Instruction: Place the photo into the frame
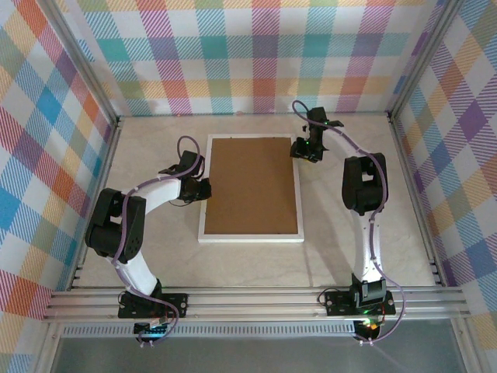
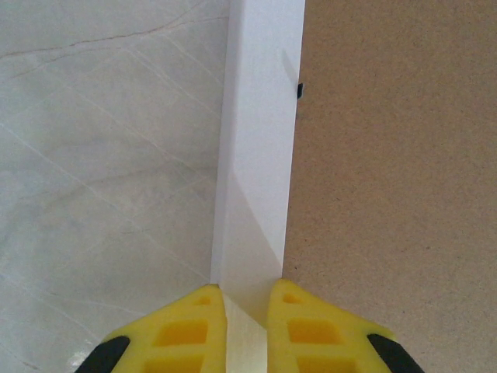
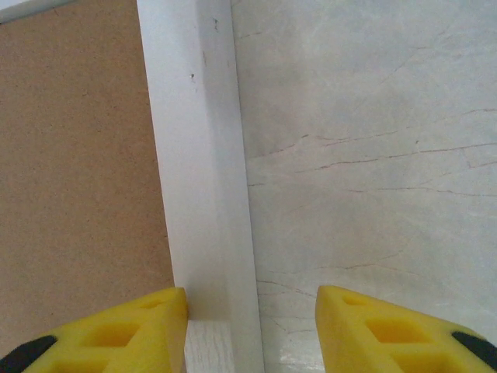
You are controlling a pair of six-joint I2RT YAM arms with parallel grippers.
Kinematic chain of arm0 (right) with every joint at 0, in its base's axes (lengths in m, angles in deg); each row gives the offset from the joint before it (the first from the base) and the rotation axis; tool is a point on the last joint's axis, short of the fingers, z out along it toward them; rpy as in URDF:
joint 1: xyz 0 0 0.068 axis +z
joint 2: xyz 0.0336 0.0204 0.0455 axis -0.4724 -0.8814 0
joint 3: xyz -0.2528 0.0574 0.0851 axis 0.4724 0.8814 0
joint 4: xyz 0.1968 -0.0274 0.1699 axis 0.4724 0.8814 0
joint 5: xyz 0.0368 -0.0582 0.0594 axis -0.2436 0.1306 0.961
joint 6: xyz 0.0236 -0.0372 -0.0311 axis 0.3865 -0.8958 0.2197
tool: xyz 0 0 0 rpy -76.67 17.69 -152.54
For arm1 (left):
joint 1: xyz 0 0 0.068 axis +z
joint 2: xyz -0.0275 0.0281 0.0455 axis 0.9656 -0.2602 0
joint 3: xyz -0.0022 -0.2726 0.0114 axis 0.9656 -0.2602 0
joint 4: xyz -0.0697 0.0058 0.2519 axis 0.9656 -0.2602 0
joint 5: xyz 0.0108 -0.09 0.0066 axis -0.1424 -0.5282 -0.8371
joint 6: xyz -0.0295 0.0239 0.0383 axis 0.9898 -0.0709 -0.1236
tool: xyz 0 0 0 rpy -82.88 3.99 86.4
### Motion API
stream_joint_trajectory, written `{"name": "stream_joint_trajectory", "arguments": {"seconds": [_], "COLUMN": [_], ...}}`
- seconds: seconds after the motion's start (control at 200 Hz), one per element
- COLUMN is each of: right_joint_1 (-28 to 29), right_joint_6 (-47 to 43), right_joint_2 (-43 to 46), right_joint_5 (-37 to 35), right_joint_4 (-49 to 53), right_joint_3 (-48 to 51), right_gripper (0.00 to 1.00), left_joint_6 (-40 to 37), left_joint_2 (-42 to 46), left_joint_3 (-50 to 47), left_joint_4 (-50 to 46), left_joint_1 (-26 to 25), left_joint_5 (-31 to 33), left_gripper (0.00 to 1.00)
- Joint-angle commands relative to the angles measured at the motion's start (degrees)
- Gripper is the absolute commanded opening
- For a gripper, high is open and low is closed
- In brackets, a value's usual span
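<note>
The frame (image 1: 250, 235) lies flat mid-table, its white border around a plain brown backing board (image 1: 252, 185). The photo is hidden. My left gripper (image 1: 203, 186) is at the frame's left border; in the left wrist view its yellow fingers (image 2: 247, 289) hang just over the white border strip (image 2: 260, 140), nearly shut. My right gripper (image 1: 301, 150) is at the frame's far right corner area. In the right wrist view it (image 3: 252, 291) stands open: one finger touches the inner edge of the border (image 3: 198, 155), the other hangs apart over the table.
The pale marbled table (image 1: 365, 256) stretches on both sides of the frame. Checked walls enclose the table on three sides. A metal rail (image 1: 256, 299) with the arm bases runs along the near edge.
</note>
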Motion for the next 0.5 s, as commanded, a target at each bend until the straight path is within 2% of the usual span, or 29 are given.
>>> {"name": "stream_joint_trajectory", "arguments": {"seconds": [0.0, 0.28, 0.495], "right_joint_1": [-0.26, 0.65, 2.72], "right_joint_6": [-0.44, -0.56, 0.22], "right_joint_2": [-1.74, -4.13, -6.34], "right_joint_5": [-0.07, 2.29, -0.15], "right_joint_4": [1.27, 4.67, 9.78], "right_joint_3": [-1.44, -2.02, -2.66], "right_gripper": [0.48, 0.49, 0.51], "left_joint_6": [-0.29, -0.24, -0.36], "left_joint_2": [-0.89, -1.24, -1.57], "left_joint_3": [-0.73, -0.48, 0.21], "left_joint_4": [-5.01, -4.89, -4.78], "left_joint_1": [-1.03, -1.12, -1.17], "left_joint_5": [-0.88, -1.43, -1.87], "left_gripper": [0.14, 0.14, 0.14]}}
